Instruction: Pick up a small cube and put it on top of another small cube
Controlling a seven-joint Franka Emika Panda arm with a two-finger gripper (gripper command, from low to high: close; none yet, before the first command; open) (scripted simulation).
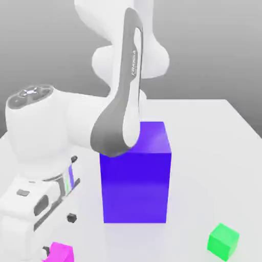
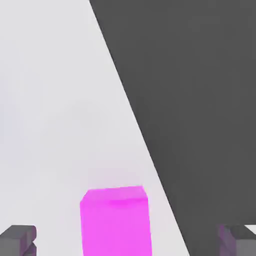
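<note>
The small magenta cube (image 2: 116,220) rests on the white table, right by the table's edge. It lies between the two dark fingertips (image 2: 20,239) of my gripper (image 2: 127,244), which is open and stands wide of the cube on both sides without touching it. In the exterior view the magenta cube (image 1: 61,252) peeks out at the bottom left, just under the arm's white hand (image 1: 30,204). The small green cube (image 1: 223,240) sits apart on the table at the exterior view's lower right.
A big blue-violet block (image 1: 136,174) stands on the white table (image 1: 215,133) between the two small cubes, beside the arm's grey elbow (image 1: 120,123). The table's edge (image 2: 145,145) runs close past the magenta cube, with dark floor beyond it.
</note>
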